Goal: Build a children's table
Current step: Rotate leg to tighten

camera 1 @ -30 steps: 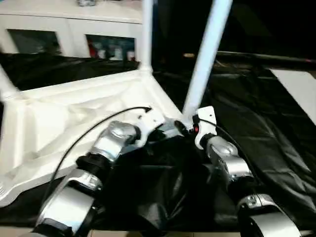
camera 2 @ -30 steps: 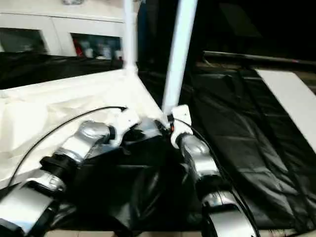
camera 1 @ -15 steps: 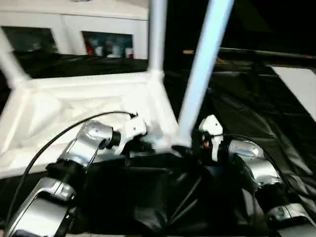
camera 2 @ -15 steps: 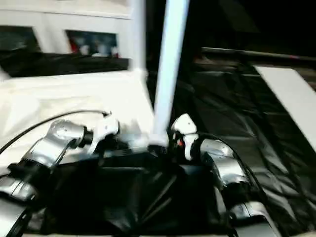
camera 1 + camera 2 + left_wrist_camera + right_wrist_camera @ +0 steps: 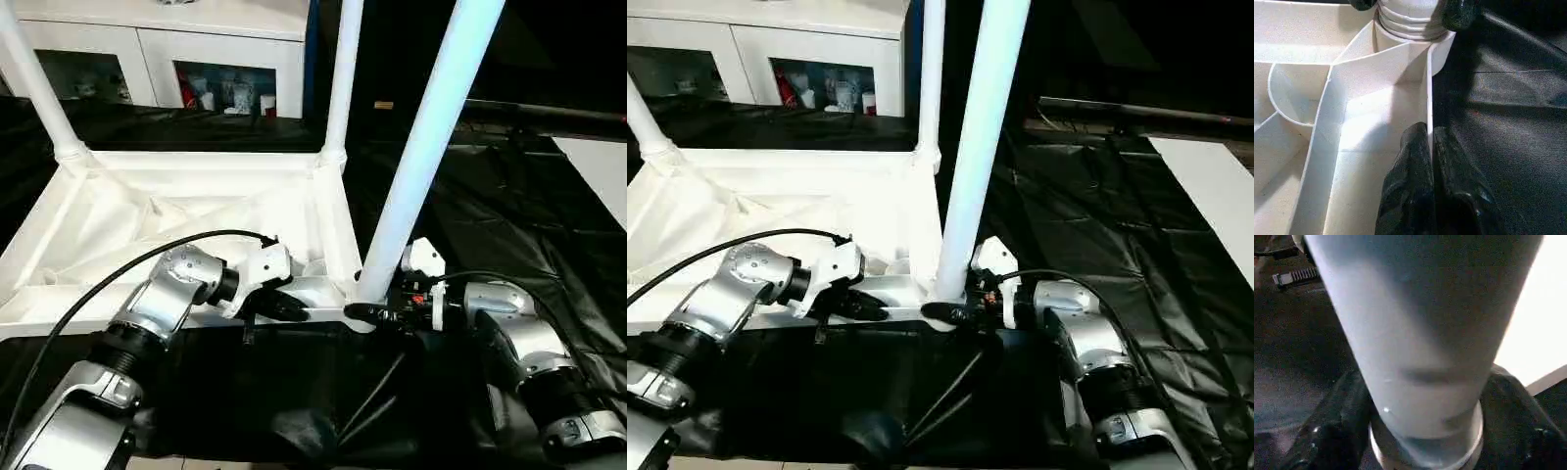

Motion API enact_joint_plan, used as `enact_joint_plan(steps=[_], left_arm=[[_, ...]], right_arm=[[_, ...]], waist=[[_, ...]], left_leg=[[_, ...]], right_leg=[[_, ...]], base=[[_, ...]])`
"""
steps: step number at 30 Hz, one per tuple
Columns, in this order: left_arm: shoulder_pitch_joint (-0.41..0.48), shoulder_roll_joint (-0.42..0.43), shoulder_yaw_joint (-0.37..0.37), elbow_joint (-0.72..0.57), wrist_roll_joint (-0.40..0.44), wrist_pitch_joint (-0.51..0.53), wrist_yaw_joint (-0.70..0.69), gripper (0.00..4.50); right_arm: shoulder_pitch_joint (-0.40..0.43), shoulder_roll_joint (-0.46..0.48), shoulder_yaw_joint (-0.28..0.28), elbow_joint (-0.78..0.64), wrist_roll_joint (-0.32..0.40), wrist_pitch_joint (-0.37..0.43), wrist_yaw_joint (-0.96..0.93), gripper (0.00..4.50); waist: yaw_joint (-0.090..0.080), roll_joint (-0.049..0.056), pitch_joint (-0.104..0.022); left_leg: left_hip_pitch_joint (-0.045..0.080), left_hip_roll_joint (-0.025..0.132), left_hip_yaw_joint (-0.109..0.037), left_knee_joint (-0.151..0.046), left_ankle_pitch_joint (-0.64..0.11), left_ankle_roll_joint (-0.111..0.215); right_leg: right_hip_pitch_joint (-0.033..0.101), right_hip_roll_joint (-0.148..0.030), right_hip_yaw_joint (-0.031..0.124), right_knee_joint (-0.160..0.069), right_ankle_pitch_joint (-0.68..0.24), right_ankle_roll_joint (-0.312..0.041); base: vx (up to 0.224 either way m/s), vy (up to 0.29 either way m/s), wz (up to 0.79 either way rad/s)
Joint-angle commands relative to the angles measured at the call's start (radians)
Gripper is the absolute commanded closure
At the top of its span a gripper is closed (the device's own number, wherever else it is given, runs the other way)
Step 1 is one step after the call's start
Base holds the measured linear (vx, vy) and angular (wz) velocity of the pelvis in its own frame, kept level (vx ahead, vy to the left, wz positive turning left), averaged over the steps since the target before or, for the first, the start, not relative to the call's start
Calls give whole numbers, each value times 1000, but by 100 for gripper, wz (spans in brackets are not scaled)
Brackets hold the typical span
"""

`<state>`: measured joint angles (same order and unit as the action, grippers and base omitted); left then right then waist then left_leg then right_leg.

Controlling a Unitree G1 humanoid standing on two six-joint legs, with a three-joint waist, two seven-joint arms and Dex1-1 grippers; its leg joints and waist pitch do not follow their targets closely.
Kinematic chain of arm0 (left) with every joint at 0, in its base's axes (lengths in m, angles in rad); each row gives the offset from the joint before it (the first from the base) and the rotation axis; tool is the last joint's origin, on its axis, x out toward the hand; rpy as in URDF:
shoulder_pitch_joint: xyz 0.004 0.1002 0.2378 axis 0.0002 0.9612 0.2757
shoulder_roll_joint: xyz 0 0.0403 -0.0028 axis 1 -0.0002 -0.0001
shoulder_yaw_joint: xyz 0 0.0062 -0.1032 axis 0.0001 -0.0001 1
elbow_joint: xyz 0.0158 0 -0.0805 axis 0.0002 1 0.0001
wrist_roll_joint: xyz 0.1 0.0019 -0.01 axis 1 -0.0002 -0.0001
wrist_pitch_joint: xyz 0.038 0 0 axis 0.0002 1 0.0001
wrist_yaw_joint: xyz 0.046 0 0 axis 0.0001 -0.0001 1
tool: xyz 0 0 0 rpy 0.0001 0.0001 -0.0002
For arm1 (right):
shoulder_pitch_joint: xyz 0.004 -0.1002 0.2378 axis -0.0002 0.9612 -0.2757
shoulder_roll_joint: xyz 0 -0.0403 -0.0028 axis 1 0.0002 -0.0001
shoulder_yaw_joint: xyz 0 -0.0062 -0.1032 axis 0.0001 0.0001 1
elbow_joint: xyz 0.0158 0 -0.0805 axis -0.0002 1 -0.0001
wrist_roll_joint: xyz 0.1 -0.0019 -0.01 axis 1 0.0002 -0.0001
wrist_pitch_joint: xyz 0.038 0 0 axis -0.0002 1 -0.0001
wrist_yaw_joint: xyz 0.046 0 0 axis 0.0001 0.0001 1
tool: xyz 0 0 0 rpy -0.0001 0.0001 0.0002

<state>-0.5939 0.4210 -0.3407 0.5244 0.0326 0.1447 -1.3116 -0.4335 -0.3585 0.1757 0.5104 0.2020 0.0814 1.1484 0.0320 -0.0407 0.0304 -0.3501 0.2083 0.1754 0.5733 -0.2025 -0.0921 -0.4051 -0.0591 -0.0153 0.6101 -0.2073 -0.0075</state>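
- Since a second ago: both wrists have swung outward, and my two arms now come at the near corner from opposite sides; the table top has also turned, its far edge going from slanted to level.
- Table top: upside down on the black sheet, ribbed underside up, its long side running across my view.
- Legs: three in view, each upright in a corner socket. Near leg at the corner closest to me; far leg behind it; left leg at the far-left corner.
- Left gripper: fingers pinched shut on the thin front rim of the top, just beside the near leg's socket.
- Right gripper: fingers spread to either side of the near leg's foot, right at the socket collar; from the pictures I cannot tell whether they press on it or merely flank it.
- Key relation: near leg's long axis stands straight up, leaning slightly to my right, and lies directly between the right fingers. The right arm is therefore the one to seat it, I judge; the left only steadies the top.
- Cabinet: behind, well apart.
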Motion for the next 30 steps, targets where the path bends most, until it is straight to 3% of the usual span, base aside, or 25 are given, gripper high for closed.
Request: enact_joint_plan(steps=[1,9,10,11,13,16,21,23,27,29,30], left_arm=[[23,-3,-31,6,-3,13,-24,450],[20,-16,-20,26,5,29,15,450],[2,-45,-2,71,30,45,116,450],[-3,-52,2,82,34,47,138,450],[-35,-97,29,149,58,57,279,450],[-60,-136,49,193,63,85,371,450],[-115,-238,98,279,44,135,539,450],[-126,-252,95,303,53,127,567,450],[-146,-259,71,349,92,104,584,450],[-148,-251,66,352,100,98,579,450],[-149,-250,65,354,101,97,580,450]], right_arm=[[9,-12,16,-28,0,12,20,176],[4,11,6,14,-33,17,-58,193],[-17,53,-20,89,-69,8,-211,193],[-21,62,-26,104,-74,9,-242,193],[-41,115,-58,179,-93,18,-405,193],[-54,162,-78,221,-102,34,-533,193],[-114,291,-171,320,-79,92,-893,193],[-130,317,-184,337,-74,94,-938,193],[-155,342,-138,352,-123,39,-925,193],[-147,344,-139,322,-98,-5,-844,193],[-145,346,-142,319,-93,-11,-835,159]], waist=[[-2,-2,-47],[-2,-2,-47],[-5,-1,-42],[-6,1,-40],[-11,2,-37],[-15,-3,-37],[-21,1,-39],[-24,6,-40],[-21,6,-42],[-20,2,-41],[-18,2,-42]], left_leg=[[0,17,7,-53,-95,77],[0,16,7,-52,-95,79],[2,17,8,-55,-126,63],[4,16,8,-56,-145,50],[9,16,1,-62,-227,-3],[5,15,-2,-65,-254,-14],[4,11,-5,-66,-261,-27],[2,9,-4,-65,-251,-21],[1,9,-1,-63,-242,-2],[-2,10,-1,-64,-242,6],[-1,10,0,-62,-239,12]], right_leg=[[58,-52,28,-56,19,-261],[58,-52,27,-56,15,-265],[51,-53,27,-64,-47,-257],[48,-54,27,-69,-89,-251],[45,-57,27,-83,-272,-207],[41,-55,30,-88,-325,-169],[38,-53,29,-88,-312,-157],[38,-53,31,-87,-285,-160],[39,-54,30,-88,-243,-166],[41,-54,30,-88,-242,-163],[42,-55,31,-88,-243,-163]], base=[[0,0,0],[0,0,0],[0,0,0],[0,0,0],[0,0,0],[-18,2,-1],[0,0,0],[0,0,0],[0,0,0],[0,0,0],[0,0,0]])
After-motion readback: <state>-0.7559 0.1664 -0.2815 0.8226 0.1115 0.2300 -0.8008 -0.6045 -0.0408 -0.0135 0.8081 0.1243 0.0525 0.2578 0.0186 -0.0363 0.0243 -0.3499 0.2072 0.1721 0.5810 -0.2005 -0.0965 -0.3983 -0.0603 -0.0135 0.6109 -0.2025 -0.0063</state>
